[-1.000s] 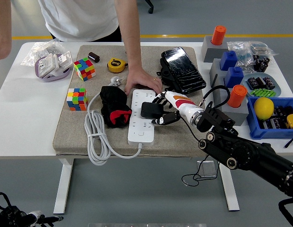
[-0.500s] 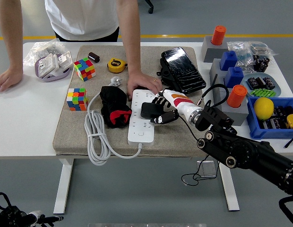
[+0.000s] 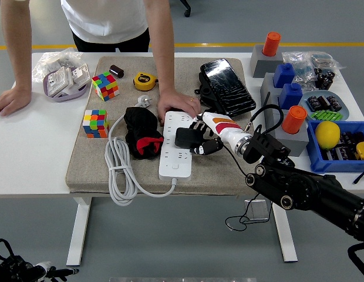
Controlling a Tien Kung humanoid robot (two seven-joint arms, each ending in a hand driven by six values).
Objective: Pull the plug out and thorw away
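A white power strip [image 3: 177, 147] lies on the grey mat [image 3: 94, 158] with its white cable [image 3: 120, 170] coiled at its left. A black plug adapter [image 3: 185, 136] sits on the strip's right side. My right hand [image 3: 201, 137] reaches in from the right and its black fingers are curled around the black plug. A person's hand [image 3: 177, 102] presses down on the far end of the strip. My left hand is just in sight at the bottom left.
A black and red glove [image 3: 142, 133] lies left of the strip. Two colour cubes [image 3: 105, 85] [image 3: 95, 123], a yellow tape measure [image 3: 145, 80] and a black phone [image 3: 226, 86] are on the mat. A blue bin [image 3: 340, 161] stands at the right. The person's other hand [image 3: 12, 100] rests at the far left.
My right hand has closed tighter on the black plug. The person's other hand came down and now rests on the table at far left.
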